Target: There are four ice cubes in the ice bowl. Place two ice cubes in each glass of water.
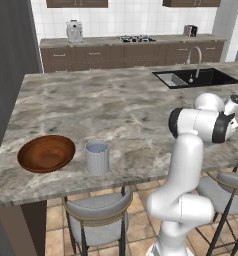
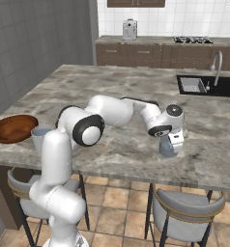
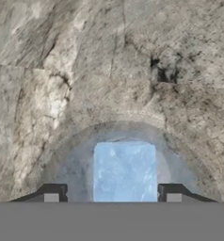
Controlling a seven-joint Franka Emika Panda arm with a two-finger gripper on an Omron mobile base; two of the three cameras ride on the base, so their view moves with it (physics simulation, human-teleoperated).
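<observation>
The wooden ice bowl [image 1: 46, 153] sits near the front left corner of the marble surface [image 1: 121, 107], close to the front edge. Its inside looks bare brown wood in the left base view; whether any cubes remain in it cannot be told from here. Just to its right, apart from it, stands one glass of water [image 1: 97, 157] — upright, ribbed, pale at the rim.

The second glass of water [image 2: 167, 147] stands well along the front edge toward the right, near the part of the surface in front of the sink [image 1: 197, 77]. The arm reaches out low over the surface to it, and the gripper [image 2: 175, 143] hangs directly above this tumbler, pointing down, partly covering it in the right base view.

In the hand view the curved rim of that glass [image 3: 123, 129] arcs across the lower half, and a pale-blue ice cube [image 3: 124, 172] lies inside it, square to the camera. The two dark fingers [image 3: 52, 193] stand wide apart, one on each side of the cube — neither touches it, and a clear gap shows only on the left. Nothing is held between them.
</observation>
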